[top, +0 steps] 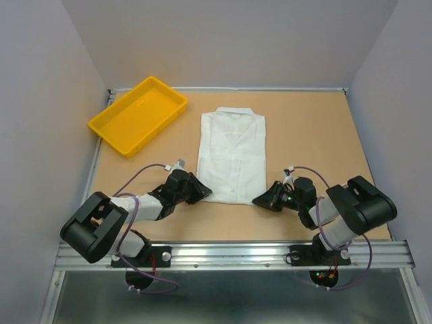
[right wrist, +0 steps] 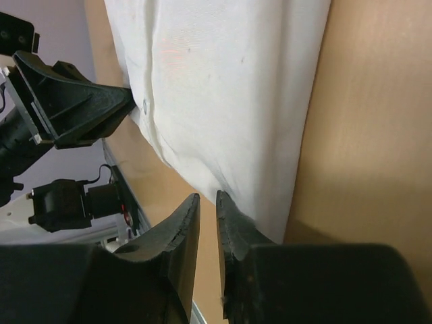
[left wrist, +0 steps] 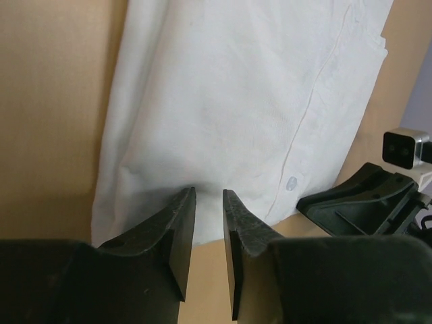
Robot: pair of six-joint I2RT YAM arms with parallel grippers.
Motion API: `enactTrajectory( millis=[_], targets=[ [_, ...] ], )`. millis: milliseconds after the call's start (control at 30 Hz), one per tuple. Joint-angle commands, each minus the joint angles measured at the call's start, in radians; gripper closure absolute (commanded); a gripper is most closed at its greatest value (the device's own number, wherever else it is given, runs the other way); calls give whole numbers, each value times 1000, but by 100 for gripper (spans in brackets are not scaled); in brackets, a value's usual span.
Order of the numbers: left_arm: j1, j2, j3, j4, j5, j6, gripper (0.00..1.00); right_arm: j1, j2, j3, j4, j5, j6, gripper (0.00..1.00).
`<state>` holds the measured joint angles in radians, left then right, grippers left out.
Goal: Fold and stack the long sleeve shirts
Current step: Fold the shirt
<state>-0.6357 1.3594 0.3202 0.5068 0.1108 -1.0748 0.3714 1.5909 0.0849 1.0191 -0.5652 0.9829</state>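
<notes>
Shirt (top: 232, 154) lies folded flat mid-table (top: 317, 135), collar toward 12 o'clock, tray (top: 108, 130) at its 10. Left gripper (top: 200, 191) meets the 7 o'clock hem corner, right gripper (top: 260, 200) the 5 o'clock corner. Jaws stand a slit apart on both; whether they pinch cloth, I cannot tell.

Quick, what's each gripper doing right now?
Left gripper: barely open, tips at the white shirt hem, empty.
Right gripper: barely open, also at the hem, empty.
</notes>
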Motion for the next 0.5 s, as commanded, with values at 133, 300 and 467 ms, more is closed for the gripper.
enactTrajectory(
  millis=[133,300,467],
  targets=[
    [8,-267,72,-301,-186,28,54,-14,-403,144,-429,68,-70,77],
    [18,-246,236,-335,-209,151,42,-14,-387,389,-577,105,-150,73],
    [89,-1,422,-255,-68,245,40,-14,-94,596,-492,34,-135,73]
  ],
)
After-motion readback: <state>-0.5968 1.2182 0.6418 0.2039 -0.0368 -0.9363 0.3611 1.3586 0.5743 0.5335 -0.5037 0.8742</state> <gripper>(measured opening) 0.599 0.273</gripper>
